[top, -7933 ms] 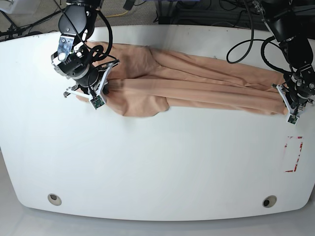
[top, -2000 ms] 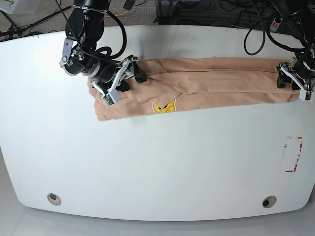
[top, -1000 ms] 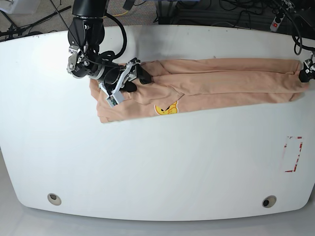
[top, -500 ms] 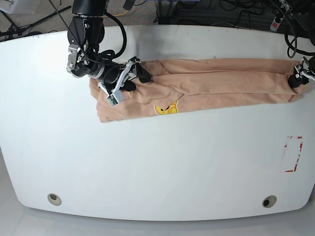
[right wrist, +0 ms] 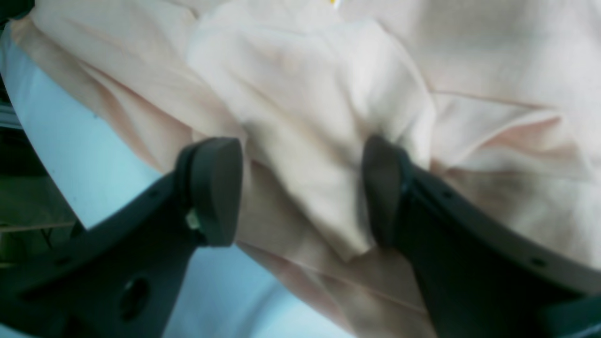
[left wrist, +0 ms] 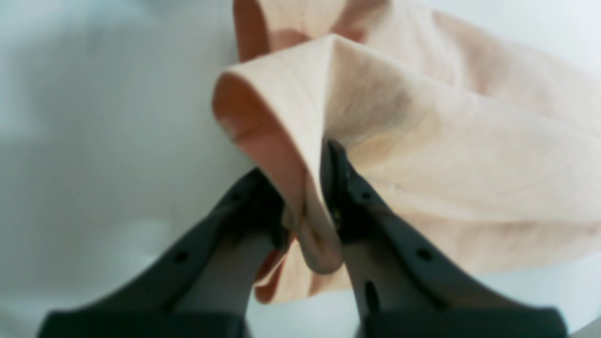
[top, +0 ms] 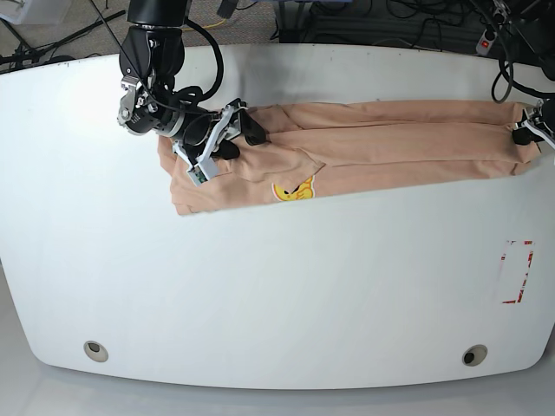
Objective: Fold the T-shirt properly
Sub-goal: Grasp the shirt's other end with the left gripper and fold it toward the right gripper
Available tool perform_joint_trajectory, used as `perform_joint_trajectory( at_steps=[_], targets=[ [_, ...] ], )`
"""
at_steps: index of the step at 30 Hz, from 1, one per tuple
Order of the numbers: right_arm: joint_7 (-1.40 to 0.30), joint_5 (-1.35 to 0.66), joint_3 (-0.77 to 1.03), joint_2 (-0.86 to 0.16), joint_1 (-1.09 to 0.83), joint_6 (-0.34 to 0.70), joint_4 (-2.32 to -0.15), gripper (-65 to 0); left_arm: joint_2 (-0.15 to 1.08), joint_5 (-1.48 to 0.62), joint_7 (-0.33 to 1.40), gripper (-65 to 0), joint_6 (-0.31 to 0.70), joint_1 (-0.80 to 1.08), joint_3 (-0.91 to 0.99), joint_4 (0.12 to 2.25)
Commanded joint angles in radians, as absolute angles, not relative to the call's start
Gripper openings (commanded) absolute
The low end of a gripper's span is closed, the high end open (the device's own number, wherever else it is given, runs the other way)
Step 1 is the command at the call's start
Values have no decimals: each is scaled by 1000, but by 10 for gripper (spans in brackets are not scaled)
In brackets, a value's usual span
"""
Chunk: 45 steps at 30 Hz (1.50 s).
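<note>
The peach T-shirt [top: 390,143] lies stretched in a long band across the far half of the white table [top: 277,286], with a small yellow print [top: 293,189] near its front edge. At the band's right end, my left gripper [top: 523,132] is shut on the cloth. The left wrist view shows a raised fold of the T-shirt [left wrist: 422,141] pinched in the left gripper [left wrist: 305,211]. My right gripper [top: 232,132] rests on the band's left part. In the right wrist view the right gripper [right wrist: 300,188] stands open, and a hump of T-shirt [right wrist: 305,94] lies between its wide-set fingers.
A red-marked rectangle [top: 518,270] sits on the table near its right edge. Two round holes [top: 96,351] [top: 473,355] lie near the front edge. Cables and dark gear crowd the space behind the table's back edge.
My left gripper came back onto the shirt's right end and shut on a fold of it. The right gripper shifted and opened on the left part.
</note>
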<state>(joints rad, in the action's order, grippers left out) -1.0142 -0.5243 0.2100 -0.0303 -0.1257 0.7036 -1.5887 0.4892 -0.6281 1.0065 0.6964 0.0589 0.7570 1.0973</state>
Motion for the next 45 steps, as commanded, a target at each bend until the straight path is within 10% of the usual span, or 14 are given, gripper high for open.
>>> perform_joint_trajectory(
  at_steps=[1, 15, 34, 45],
  targets=[
    [-1035, -510, 211, -35, -124, 698, -1598, -271, 496, -644, 989, -633, 698, 107, 762, 1267],
    [-1035, -510, 209, -33, -136, 698, -1598, -271, 348, -642, 992, -629, 698, 303, 541, 1893],
    [-1035, -510, 209, -33, -136, 698, -1598, -271, 196, -642, 992, -626, 698, 200, 236, 1885],
    [-1035, -512, 209, -33, -134, 698, -1618, -271, 194, -647, 993, -276, 599, 176, 156, 1900]
  ],
)
